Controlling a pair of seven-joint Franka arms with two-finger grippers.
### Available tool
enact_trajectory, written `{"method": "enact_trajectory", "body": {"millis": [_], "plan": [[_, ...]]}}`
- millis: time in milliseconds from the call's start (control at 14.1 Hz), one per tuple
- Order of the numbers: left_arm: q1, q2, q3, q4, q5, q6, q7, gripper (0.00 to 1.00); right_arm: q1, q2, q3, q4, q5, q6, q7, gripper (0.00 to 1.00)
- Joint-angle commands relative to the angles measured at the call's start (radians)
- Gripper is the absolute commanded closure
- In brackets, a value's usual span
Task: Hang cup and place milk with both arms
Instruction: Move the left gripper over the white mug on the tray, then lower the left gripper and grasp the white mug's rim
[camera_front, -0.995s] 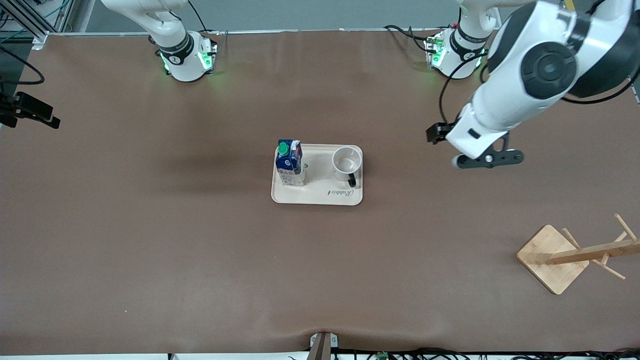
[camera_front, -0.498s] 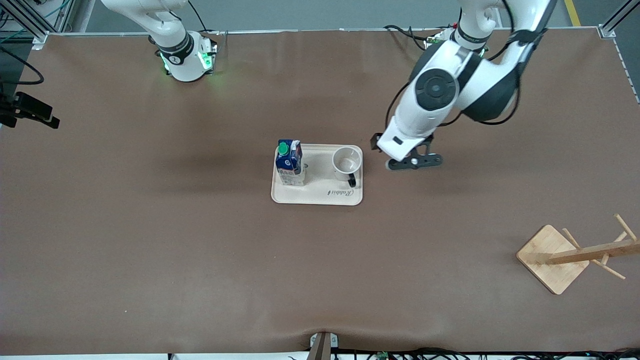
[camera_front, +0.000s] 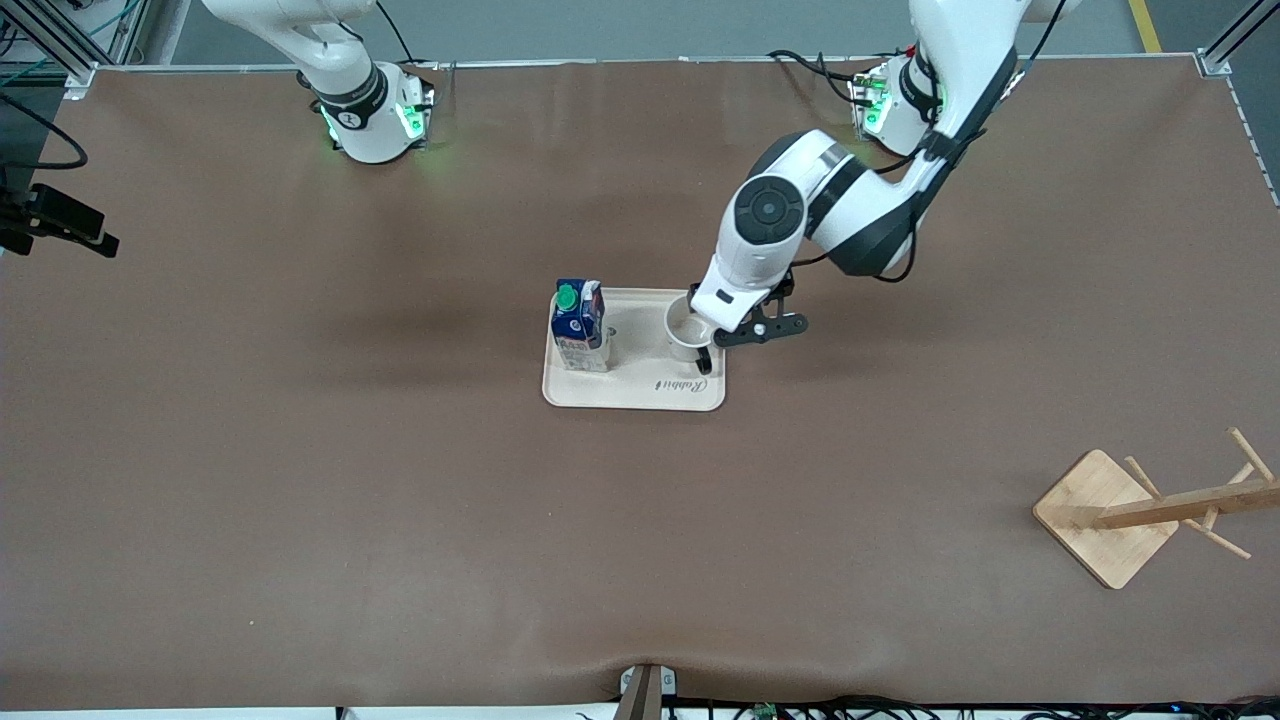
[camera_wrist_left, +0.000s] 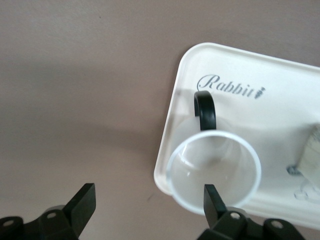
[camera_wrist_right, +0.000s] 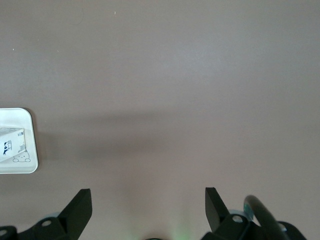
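The white cup (camera_front: 690, 324) stands upright on a cream tray (camera_front: 630, 395), its black handle (camera_front: 705, 361) turned toward the front camera. The dark blue milk (camera_front: 578, 326) with a green cap stands on the same tray, toward the right arm's end. My left gripper (camera_front: 748, 326) hangs open just over the tray's edge beside the cup. In the left wrist view the cup (camera_wrist_left: 214, 172) lies under one finger (camera_wrist_left: 212, 199) of the left gripper (camera_wrist_left: 148, 202), and nothing is held. My right gripper (camera_wrist_right: 148, 205) is open over bare table; its fingers show at the far left edge of the front view.
A wooden peg rack (camera_front: 1110, 515) stands near the left arm's end of the table, nearer the front camera. The right wrist view catches a corner of the tray (camera_wrist_right: 20, 167). Brown table (camera_front: 400, 520) spreads all around the tray.
The left arm has swung in from the left arm's end of the table and lowered, bringing its gripper to the cup. The right arm, cup and milk have not moved.
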Motion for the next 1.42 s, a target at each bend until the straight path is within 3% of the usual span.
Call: {"method": "enact_trajectory", "body": {"millis": [0,355,498,640,782,995,1351], "plan": [[-0.026,0.074,0.001,0.008,0.067,0.069,-0.098,0.08,-0.017,0.010,0.009,0.013,0.014,0.000,-0.001,0.00],[-0.049,0.123,0.003,0.006,0.073,0.098,-0.149,0.36,-0.015,0.060,0.010,0.049,0.017,0.020,-0.003,0.00],[-0.053,0.135,0.004,0.009,0.073,0.098,-0.149,0.57,-0.017,0.074,0.010,0.049,0.026,0.038,-0.003,0.00],[-0.053,0.137,0.004,0.017,0.073,0.098,-0.150,0.84,-0.004,0.091,0.012,0.052,0.016,0.054,-0.011,0.00],[-0.041,0.108,0.003,0.020,0.074,0.087,-0.146,0.99,-0.001,0.095,0.016,0.043,0.017,0.043,0.000,0.00],[-0.033,0.043,0.003,0.041,0.073,0.052,-0.138,1.00,0.003,0.129,0.015,0.038,0.026,0.048,-0.001,0.00],[0.051,-0.093,0.003,0.161,0.059,-0.234,0.030,1.00,0.034,0.132,0.016,0.041,0.028,0.051,-0.004,0.00]]}}
